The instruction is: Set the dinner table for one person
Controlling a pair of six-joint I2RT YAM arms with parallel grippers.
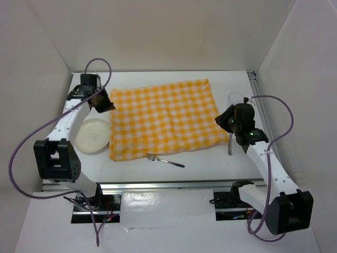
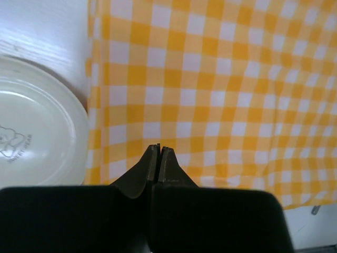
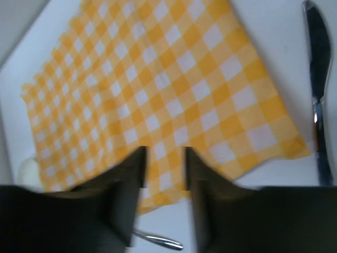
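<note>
My left tool (image 2: pixel 159 149) hovers over the far-left corner of the cloth (image 1: pixel 163 118), its jaws pressed together with nothing between them. My right tool (image 3: pixel 164 158) hangs over the cloth's right edge, jaws parted and empty.

The cloth lies spread flat in the middle of the table (image 1: pixel 210 161), slightly skewed. I take it as the base for the setting. The plate (image 1: pixel 92 135) sits just off the cloth's left edge, touching it or nearly so. The fork (image 1: pixel 165 160) lies just beside the cloth's near edge. The knife (image 3: pixel 318 105) lies off the cloth's right edge, roughly parallel to it.

None of the three is on the cloth yet, so I judge the setting barely begun. The plate is nearest my left tool, so I'd open that tool and take the plate by its rim first. Its shallow lip may slip.
</note>
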